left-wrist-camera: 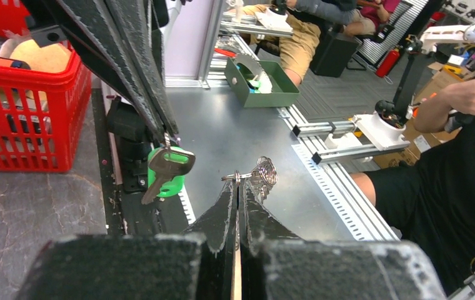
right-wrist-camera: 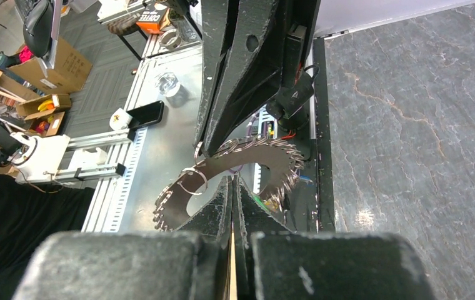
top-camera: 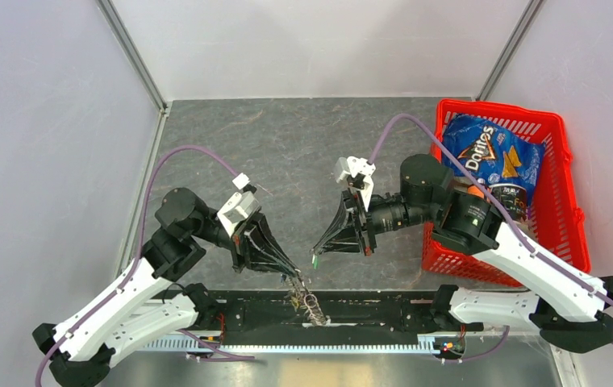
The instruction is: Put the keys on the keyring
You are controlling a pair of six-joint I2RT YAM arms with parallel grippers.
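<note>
Held shut: keyring (left-wrist-camera: 261, 172) in left gripper (left-wrist-camera: 238, 187), green key (left-wrist-camera: 167, 169) in right gripper (left-wrist-camera: 167, 140) (nine o'clock of the keyring, left wrist view). Probably risked twisting the dangling key loose on contact.

The left arm (top-camera: 138, 286) rose from its base, bent at the elbow and reached inward. Its wrist was about level, so the left gripper (top-camera: 293, 276) pointed back toward the bases. Its jaws were pressed together, pinching the keyring (right-wrist-camera: 222, 164) at their very tips. The right arm (top-camera: 529, 262) reached inward too, forearm about level, with the right gripper (top-camera: 317, 251) tapering toward the left one. Its jaws were closed on the green key (left-wrist-camera: 167, 169), which hung from their tips. The two sets of tips stood near each other without touching, the right's just beyond the left's.
</note>
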